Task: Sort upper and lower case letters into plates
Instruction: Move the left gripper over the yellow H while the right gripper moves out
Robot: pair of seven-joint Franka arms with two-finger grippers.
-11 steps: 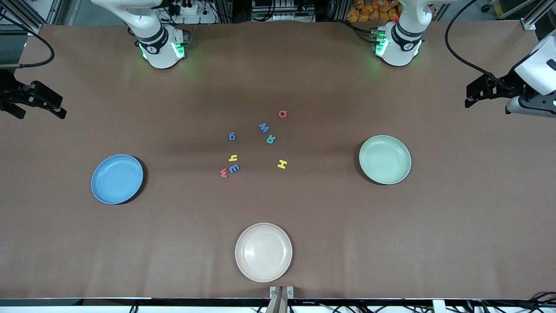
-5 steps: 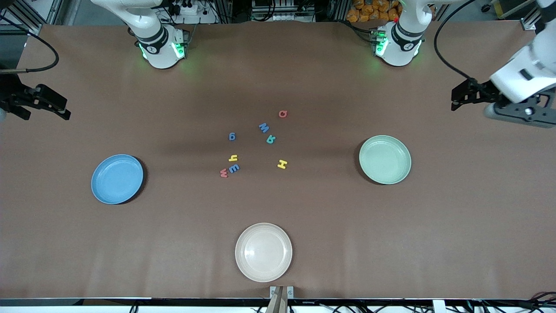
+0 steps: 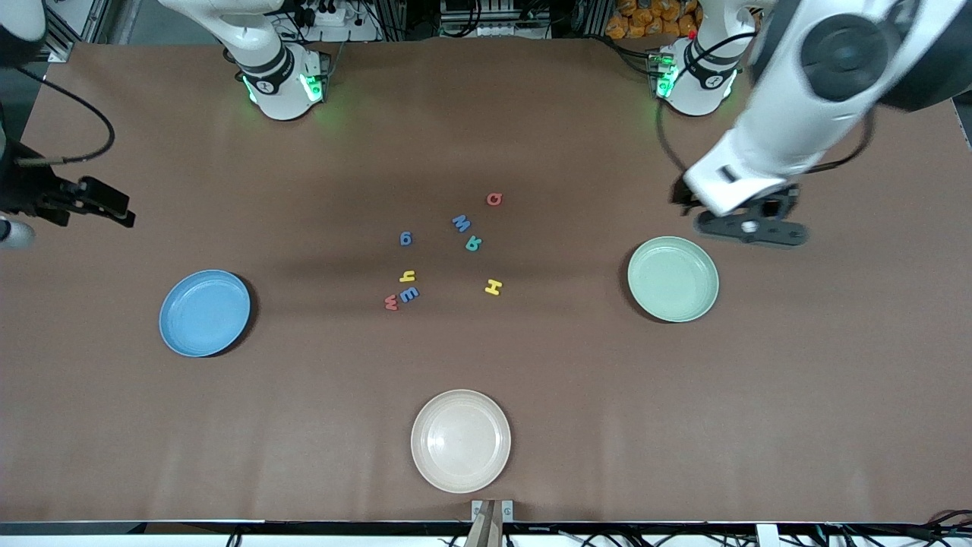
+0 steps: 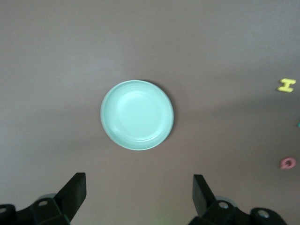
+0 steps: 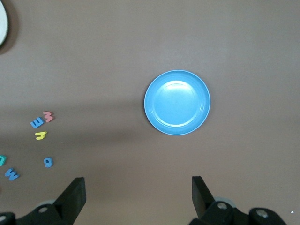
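Observation:
Eight small foam letters lie mid-table: red Q (image 3: 494,199), blue W (image 3: 461,222), teal R (image 3: 473,244), blue g (image 3: 406,238), yellow h (image 3: 408,276), blue E (image 3: 409,294), red M (image 3: 391,302), yellow H (image 3: 493,286). The blue plate (image 3: 205,313) and the mint green plate (image 3: 673,279) are empty. My left gripper (image 4: 139,197) is open and empty, in the air beside the mint plate (image 4: 137,115). My right gripper (image 3: 121,213) is open and empty at the right arm's end of the table, with the blue plate (image 5: 177,102) in its wrist view.
An empty cream-white plate (image 3: 461,441) sits nearest the front camera. The arm bases (image 3: 282,83) stand along the table's top edge. The left wrist view also shows the yellow H (image 4: 286,85) and the red Q (image 4: 288,163).
The left arm has swung in from its end of the table to beside the mint plate. The right gripper has moved slightly inward. Letters and plates have not moved.

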